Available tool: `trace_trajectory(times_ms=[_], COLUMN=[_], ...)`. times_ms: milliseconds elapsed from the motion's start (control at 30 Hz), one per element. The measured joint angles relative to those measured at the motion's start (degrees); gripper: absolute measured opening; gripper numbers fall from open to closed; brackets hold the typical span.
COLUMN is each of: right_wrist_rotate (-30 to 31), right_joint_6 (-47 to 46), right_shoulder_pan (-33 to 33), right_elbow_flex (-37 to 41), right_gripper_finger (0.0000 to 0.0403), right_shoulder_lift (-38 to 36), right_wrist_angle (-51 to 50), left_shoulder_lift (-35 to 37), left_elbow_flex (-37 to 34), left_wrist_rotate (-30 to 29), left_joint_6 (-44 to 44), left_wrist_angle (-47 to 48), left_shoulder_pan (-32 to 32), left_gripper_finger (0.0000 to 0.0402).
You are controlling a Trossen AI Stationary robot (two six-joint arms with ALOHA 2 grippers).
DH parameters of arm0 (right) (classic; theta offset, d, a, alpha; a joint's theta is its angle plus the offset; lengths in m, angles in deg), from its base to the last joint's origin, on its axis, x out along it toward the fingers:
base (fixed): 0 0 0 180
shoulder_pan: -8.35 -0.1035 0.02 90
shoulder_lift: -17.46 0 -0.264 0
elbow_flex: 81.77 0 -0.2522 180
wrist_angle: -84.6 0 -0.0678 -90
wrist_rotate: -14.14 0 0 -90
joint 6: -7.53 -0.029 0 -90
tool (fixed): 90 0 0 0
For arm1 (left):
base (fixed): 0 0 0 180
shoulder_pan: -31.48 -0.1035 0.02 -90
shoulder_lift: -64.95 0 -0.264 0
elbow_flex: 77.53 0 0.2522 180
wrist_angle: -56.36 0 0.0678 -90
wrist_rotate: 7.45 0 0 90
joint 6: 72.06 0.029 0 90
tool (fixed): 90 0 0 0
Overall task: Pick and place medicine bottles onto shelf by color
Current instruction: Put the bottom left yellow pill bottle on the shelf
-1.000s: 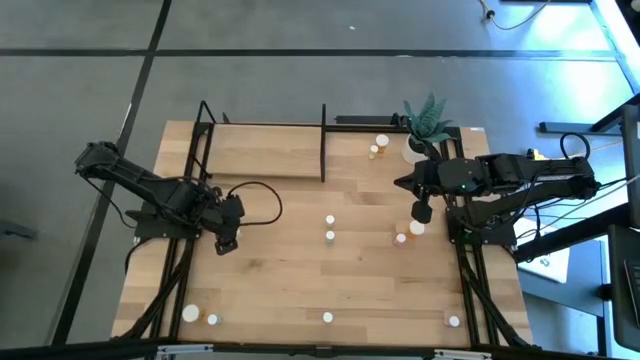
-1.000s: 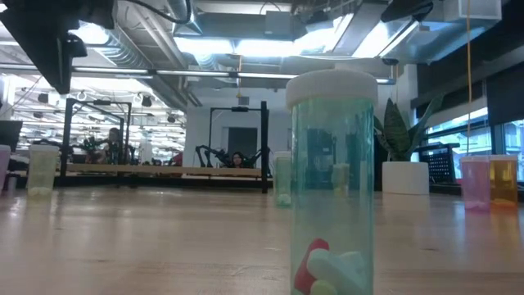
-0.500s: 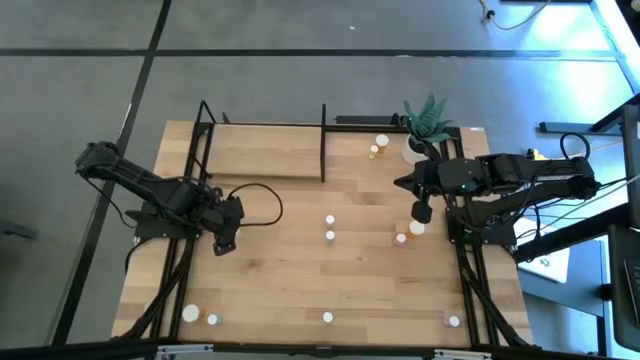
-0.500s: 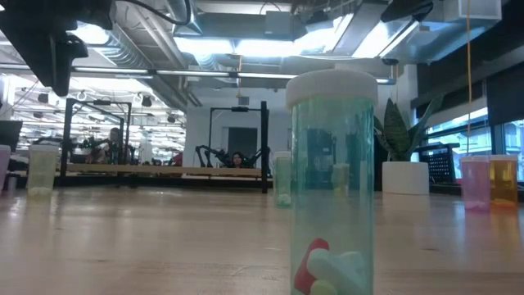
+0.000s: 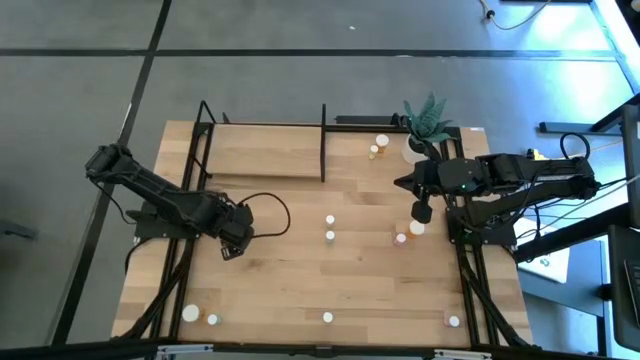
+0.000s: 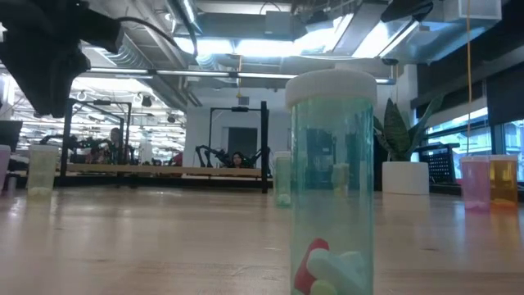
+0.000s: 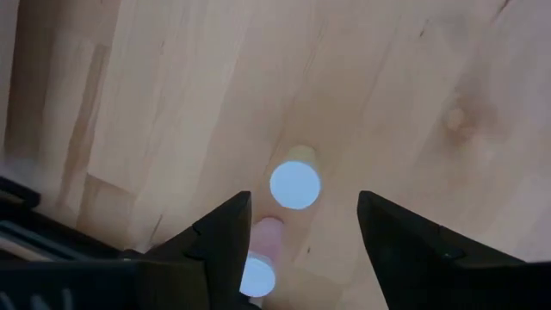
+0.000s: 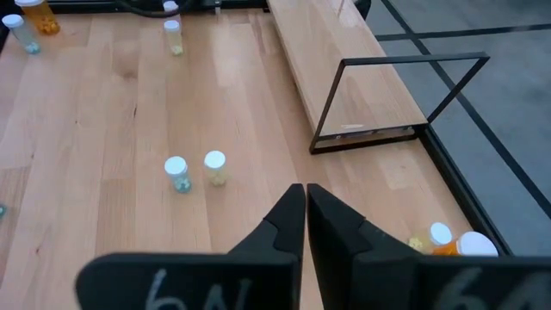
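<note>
Small white-capped medicine bottles stand scattered on the table: two at the middle [image 5: 330,228], two by my right gripper [image 5: 408,234], two beside the plant pot [image 5: 378,146], and several along the near edge [image 5: 200,316]. The light-wood shelf [image 5: 262,150] with its black frame lies at the far left. My left gripper [image 5: 233,246] is open and empty above the table's left part. Its wrist view shows a pale bottle [image 7: 295,183] and a pink one [image 7: 259,269] below, between the fingers in the picture, untouched. My right gripper [image 5: 422,212] is shut and empty.
A white plant pot [image 5: 417,146] stands at the far right. In the low view a tall green bottle [image 6: 334,180] stands close to the camera, with pink [image 6: 475,182] and orange [image 6: 503,180] bottles at the right. Two small bottles stand between the two grippers.
My left gripper has moved a little down and turned slightly. The bottles stand as before.
</note>
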Motion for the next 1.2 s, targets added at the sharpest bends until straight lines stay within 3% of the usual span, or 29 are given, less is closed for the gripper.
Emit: trace_trajectory(times_ms=[200,600,1000,1200], right_wrist_rotate=[-0.01,-0.01,-0.01,-0.01], right_joint_6=[0.0,0.0,0.0,0.0], right_shoulder_pan=[-0.02,-0.02,-0.01,-0.01], right_elbow_flex=[0.0,0.0,0.0,0.0], right_gripper_finger=[0.0019,0.0019,0.0019,0.0019], right_shoulder_lift=[0.01,0.0,-0.01,-0.01], right_wrist_angle=[0.02,0.02,0.02,0.01], left_shoulder_lift=[-1.05,2.69,2.95,2.95], left_elbow_flex=[-0.35,-8.89,-12.92,-13.07], left_wrist_rotate=[0.0,0.46,1.95,1.79], left_joint_6=[-0.02,-1.06,-1.31,-0.8], left_wrist_angle=[-0.55,-9.62,-12.85,-13.17], left_shoulder_pan=[0.0,0.02,0.02,0.02], left_gripper_finger=[0.0207,0.0207,0.0207,0.0188])
